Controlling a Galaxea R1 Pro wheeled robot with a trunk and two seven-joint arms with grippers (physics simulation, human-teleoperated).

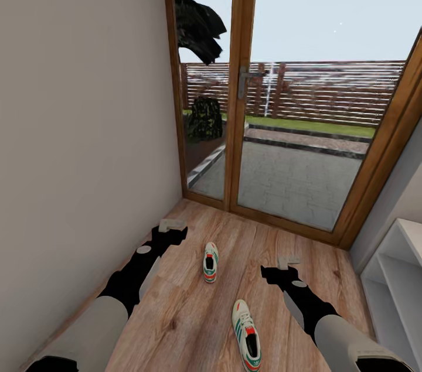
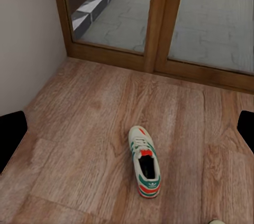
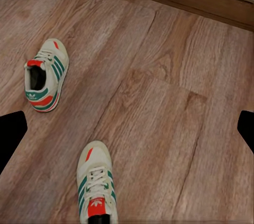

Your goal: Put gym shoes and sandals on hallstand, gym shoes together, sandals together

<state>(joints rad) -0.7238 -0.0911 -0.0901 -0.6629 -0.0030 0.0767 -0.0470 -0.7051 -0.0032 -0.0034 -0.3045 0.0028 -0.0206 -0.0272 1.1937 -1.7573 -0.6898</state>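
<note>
Surveying the corridor: we face a glazed wooden door (image 1: 246,96), both arms held low over the corridor floor (image 1: 193,313).
Far gym shoe (image 1: 210,262): lying on the planks between the two arms, upright on its sole.
Near gym shoe (image 1: 247,342): on the floor closer to us, apart from the first.
Sandals: we judge them yet to be located.
Rack (image 1: 391,290): a pale shelved unit at our right edge, its visible tiers bare.
Left gripper (image 1: 172,224): empty; we cannot tell how wide its jaws stand.
Right gripper (image 1: 288,261): empty; jaw spacing likewise unclear.
Progress: we judge nothing placed yet; all four items remain.
</note>
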